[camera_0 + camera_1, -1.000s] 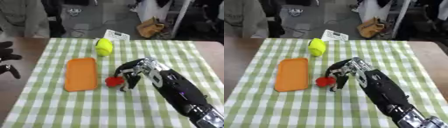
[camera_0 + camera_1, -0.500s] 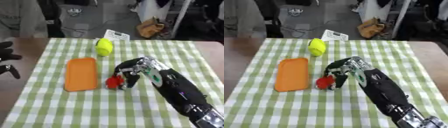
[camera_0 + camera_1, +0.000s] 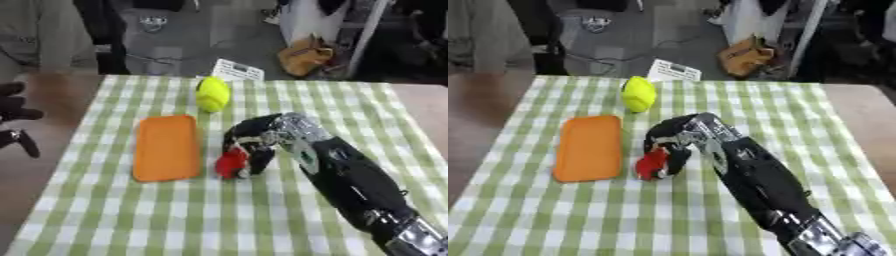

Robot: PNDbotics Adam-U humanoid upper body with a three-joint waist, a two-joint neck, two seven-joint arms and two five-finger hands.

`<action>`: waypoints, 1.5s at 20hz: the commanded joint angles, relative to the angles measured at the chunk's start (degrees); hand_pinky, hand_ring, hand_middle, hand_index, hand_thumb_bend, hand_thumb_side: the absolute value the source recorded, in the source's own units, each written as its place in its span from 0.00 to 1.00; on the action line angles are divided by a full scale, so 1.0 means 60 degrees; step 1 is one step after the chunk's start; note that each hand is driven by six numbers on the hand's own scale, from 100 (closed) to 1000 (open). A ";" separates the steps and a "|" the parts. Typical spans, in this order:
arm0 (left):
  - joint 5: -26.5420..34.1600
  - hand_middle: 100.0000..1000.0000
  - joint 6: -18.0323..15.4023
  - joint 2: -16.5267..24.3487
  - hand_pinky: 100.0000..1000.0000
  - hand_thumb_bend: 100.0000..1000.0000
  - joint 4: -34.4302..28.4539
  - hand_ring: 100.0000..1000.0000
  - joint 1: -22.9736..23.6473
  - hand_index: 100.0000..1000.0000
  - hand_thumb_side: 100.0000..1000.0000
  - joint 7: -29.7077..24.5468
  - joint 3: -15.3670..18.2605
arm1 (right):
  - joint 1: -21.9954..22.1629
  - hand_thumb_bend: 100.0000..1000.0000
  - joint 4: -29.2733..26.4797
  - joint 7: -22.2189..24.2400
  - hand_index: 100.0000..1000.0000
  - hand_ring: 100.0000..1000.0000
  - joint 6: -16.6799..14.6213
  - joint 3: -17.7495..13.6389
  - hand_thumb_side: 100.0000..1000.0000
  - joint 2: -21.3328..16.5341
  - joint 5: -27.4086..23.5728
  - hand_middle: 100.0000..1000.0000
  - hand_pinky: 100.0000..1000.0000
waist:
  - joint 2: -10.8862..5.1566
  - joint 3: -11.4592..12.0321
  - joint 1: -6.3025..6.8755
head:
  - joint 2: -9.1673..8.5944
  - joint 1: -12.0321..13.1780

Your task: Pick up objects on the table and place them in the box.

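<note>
A small red object (image 3: 230, 164) sits on the checked cloth just right of the flat orange tray (image 3: 164, 146). My right hand (image 3: 265, 136) reaches in from the lower right, its fingers curled around the red object, thumb and fingers on either side. A yellow-green ball-like object (image 3: 212, 93) lies beyond the tray, near the far edge. My left hand (image 3: 16, 119) shows at the left edge, off the cloth, fingers relaxed.
A green-and-white checked cloth (image 3: 201, 210) covers the table. A white card (image 3: 238, 70) stands at the far edge behind the yellow object. Chairs, cables and a brown bag (image 3: 304, 56) lie on the floor beyond.
The right hand has closed its fingers further around the red object. The whole picture has shifted slightly, so the camera moved.
</note>
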 commanded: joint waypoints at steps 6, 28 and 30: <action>0.0003 0.80 -0.0024 0.0022 0.25 0.00 -0.0154 0.64 -0.0128 0.75 0.95 -0.0017 0.0016 | -0.0205 0.35 0.0063 -0.0169 0.82 0.44 -0.0154 -0.0090 0.35 -0.0084 0.0214 0.79 0.42 | -0.0045 0.0025 0.0070 | -0.0079 -0.0029; 0.0008 0.80 -0.0026 0.0020 0.25 0.00 -0.0149 0.64 -0.0123 0.75 0.95 -0.0002 0.0045 | -0.0040 0.29 0.0278 -0.0781 0.51 0.32 -0.0242 -0.0118 0.13 -0.0088 0.0798 0.45 0.23 | 0.0020 -0.0012 0.0124 | -0.0078 -0.0023; 0.0005 0.80 -0.0027 0.0021 0.25 0.00 -0.0146 0.64 -0.0122 0.75 0.95 -0.0005 0.0041 | -0.0027 0.31 0.0315 -0.0922 0.49 0.32 -0.0249 -0.0125 0.13 -0.0072 0.0856 0.43 0.22 | 0.0024 -0.0019 0.0133 | -0.0075 -0.0027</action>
